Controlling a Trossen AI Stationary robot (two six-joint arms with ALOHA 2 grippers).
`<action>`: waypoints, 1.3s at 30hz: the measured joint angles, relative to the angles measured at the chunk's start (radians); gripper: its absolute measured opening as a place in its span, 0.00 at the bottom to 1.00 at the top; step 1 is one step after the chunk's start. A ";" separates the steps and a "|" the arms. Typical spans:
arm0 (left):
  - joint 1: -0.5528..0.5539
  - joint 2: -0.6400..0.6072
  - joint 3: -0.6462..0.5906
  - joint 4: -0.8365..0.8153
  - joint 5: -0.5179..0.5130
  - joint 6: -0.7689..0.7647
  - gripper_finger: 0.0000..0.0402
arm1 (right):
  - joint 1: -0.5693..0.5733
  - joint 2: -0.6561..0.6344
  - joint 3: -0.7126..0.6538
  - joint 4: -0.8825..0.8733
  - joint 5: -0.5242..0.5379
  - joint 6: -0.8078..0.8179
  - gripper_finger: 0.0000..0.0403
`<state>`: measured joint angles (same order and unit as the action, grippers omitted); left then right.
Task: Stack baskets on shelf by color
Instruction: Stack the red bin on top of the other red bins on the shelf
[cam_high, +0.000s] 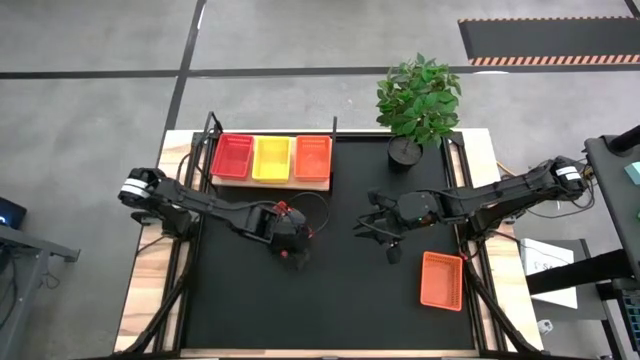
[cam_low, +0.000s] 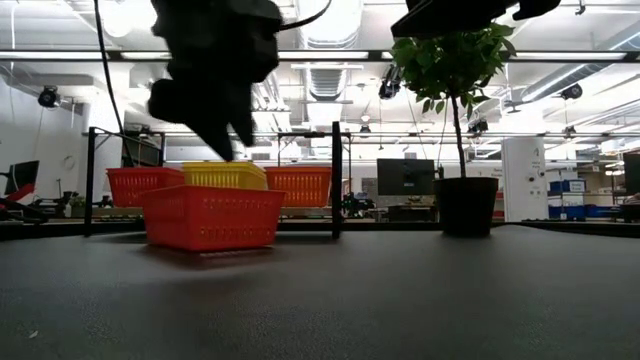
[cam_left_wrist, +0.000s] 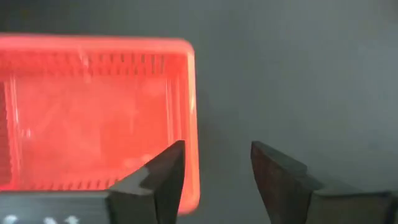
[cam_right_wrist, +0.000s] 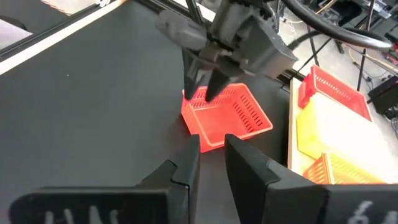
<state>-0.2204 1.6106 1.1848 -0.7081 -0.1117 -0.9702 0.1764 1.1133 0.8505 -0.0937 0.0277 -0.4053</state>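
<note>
Left gripper (cam_left_wrist: 214, 168) poised over a red basket (cam_left_wrist: 93, 118) on the black mat (cam_high: 340, 290), in front of the shelf (cam_high: 272, 181) — fingers apart, straddling the rim. Right gripper (cam_right_wrist: 211, 155) farther right of the shelf, fingers slightly apart, empty. Orange basket (cam_high: 441, 281) beyond it — well clear of the shelf.

No legible text, labels or signs

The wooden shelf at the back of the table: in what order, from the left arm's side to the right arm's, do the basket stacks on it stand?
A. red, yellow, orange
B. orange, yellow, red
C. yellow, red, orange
A: on the shelf, the high view shows the red basket, then the yellow, then the orange.
</note>
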 joint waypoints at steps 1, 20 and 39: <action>0.001 0.007 -0.001 0.026 -0.022 0.001 0.43 | 0.000 0.000 0.000 0.000 0.000 0.000 0.16; -0.001 0.168 -0.015 0.077 -0.107 0.069 0.27 | 0.000 0.002 0.000 0.002 -0.002 0.001 0.18; -0.189 -0.023 0.059 -0.289 -0.200 0.818 0.00 | 0.000 0.003 0.000 0.003 -0.001 0.002 0.18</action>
<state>-0.4099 1.5872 1.2438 -0.9970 -0.3112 -0.1519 0.1764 1.1160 0.8501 -0.0910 0.0269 -0.4030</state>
